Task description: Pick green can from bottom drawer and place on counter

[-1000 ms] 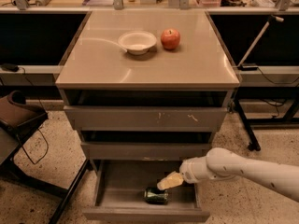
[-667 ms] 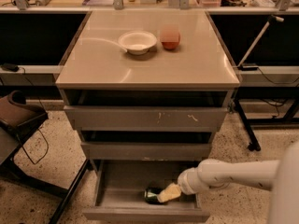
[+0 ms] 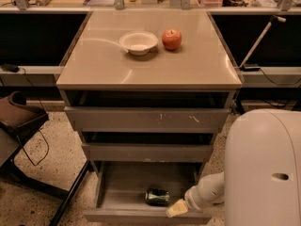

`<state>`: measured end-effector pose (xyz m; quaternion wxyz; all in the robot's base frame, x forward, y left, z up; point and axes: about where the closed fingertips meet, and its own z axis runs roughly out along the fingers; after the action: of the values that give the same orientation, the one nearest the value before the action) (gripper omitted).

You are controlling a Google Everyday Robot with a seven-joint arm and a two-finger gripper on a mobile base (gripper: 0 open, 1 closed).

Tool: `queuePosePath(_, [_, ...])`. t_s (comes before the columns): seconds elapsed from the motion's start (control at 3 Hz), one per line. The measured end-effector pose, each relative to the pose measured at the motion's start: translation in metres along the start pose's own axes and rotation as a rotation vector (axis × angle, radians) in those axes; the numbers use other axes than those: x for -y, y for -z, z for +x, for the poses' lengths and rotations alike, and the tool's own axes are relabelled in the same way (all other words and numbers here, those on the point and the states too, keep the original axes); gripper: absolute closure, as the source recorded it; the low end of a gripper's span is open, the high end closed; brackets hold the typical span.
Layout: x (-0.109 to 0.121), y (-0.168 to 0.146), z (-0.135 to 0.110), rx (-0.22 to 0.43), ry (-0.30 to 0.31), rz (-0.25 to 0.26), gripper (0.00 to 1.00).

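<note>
The green can (image 3: 157,197) lies on its side in the open bottom drawer (image 3: 117,199), near the middle front. My gripper (image 3: 176,208) is low at the drawer's front right, just right of the can and slightly nearer the front edge, apart from it. The white arm (image 3: 207,194) reaches in from the right. The beige counter (image 3: 103,65) is the cabinet's top, above the two upper drawers.
A white bowl (image 3: 138,42) and a red apple (image 3: 171,39) stand on the counter's far half. My large white body (image 3: 263,168) fills the lower right. A dark chair (image 3: 19,121) with legs stands at the left of the cabinet.
My white body now fills the lower right. The gripper has moved down and to the right of the can, toward the drawer's front edge. The can has not moved.
</note>
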<state>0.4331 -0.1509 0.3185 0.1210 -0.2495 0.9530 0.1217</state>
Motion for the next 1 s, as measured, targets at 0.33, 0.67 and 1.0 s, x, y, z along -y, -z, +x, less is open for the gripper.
queuePosePath(0.33, [-0.003, -0.025, 0.015, -0.014, -0.001, -0.075, 0.0])
queuePosePath(0.67, [0.006, -0.071, 0.01, -0.022, -0.028, -0.141, 0.0])
queuePosePath(1.0, [-0.003, -0.101, -0.027, 0.017, 0.01, -0.171, 0.0])
